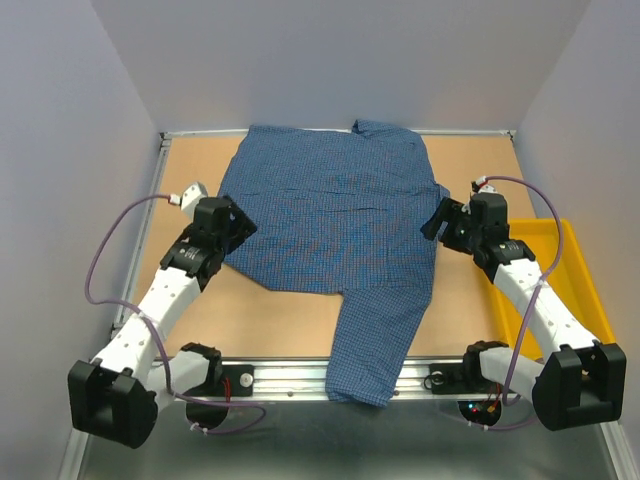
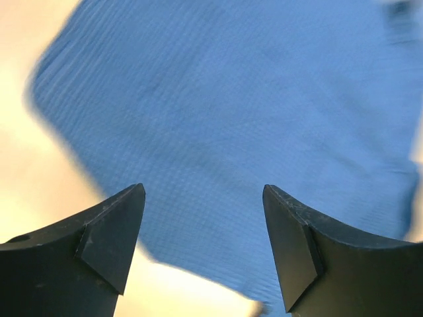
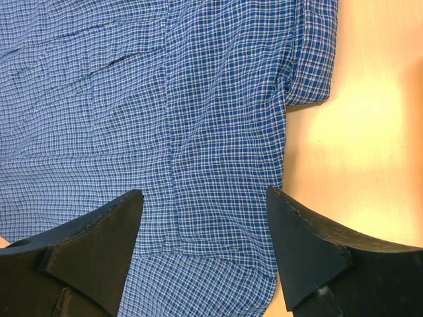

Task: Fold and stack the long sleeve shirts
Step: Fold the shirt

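One blue fine-checked long sleeve shirt (image 1: 330,205) lies spread flat on the tan table (image 1: 285,320), collar toward the right edge. One sleeve (image 1: 375,340) runs down and hangs over the near edge. My left gripper (image 1: 237,224) hovers open at the shirt's left edge. In the left wrist view the picture is blurred, with cloth (image 2: 238,119) between and beyond the open gripper (image 2: 203,198). My right gripper (image 1: 438,218) is open at the shirt's right edge. In the right wrist view it (image 3: 203,201) stands over a seam of the shirt (image 3: 165,119), holding nothing.
A yellow plastic tray (image 1: 578,262) sits at the table's right side, partly under my right arm. Grey walls close in the left, right and far sides. A metal rail (image 1: 290,378) runs along the near edge between the arm bases.
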Motion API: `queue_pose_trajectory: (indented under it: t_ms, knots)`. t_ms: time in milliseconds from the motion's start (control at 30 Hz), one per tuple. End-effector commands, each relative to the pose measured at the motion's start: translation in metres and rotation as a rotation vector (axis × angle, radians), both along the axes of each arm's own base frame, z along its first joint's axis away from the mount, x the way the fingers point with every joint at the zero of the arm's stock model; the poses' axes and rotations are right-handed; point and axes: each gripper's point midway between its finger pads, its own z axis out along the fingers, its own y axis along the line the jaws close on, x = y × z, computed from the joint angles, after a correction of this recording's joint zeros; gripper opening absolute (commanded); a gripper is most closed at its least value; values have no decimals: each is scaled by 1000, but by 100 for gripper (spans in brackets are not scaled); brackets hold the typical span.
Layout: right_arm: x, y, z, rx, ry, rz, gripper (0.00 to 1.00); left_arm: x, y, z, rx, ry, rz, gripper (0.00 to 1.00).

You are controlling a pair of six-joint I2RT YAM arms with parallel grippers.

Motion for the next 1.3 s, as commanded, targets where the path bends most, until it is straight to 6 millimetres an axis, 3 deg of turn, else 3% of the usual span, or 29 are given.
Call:
queue_pose_trajectory:
  t_ms: [0,67,167,400,667,1100,1167,1267]
  knots:
    - [2,4,6,3,-26,28,80,-25,40,-78,39,191,126,84]
    - [0,6,5,7,-21,39,80,-28,60,-99,5,219,182,83]
    - [-3,9,1,18,-7,54,80,-25,71,-110,-18,212,209,80]
    - [-19,10,-27,62,84,18,77,-17,61,-149,-57,306,186,73]
    - [-54,7,-76,92,286,-52,75,-16,54,-172,-75,364,159,61]
    - [-99,15,-134,165,527,-105,66,-24,57,-170,-34,370,135,16]
    - [-102,19,-137,185,542,-86,59,-23,57,-169,-25,373,124,12]
    - [-104,23,-136,197,545,-63,41,-23,57,-164,-14,372,107,10]
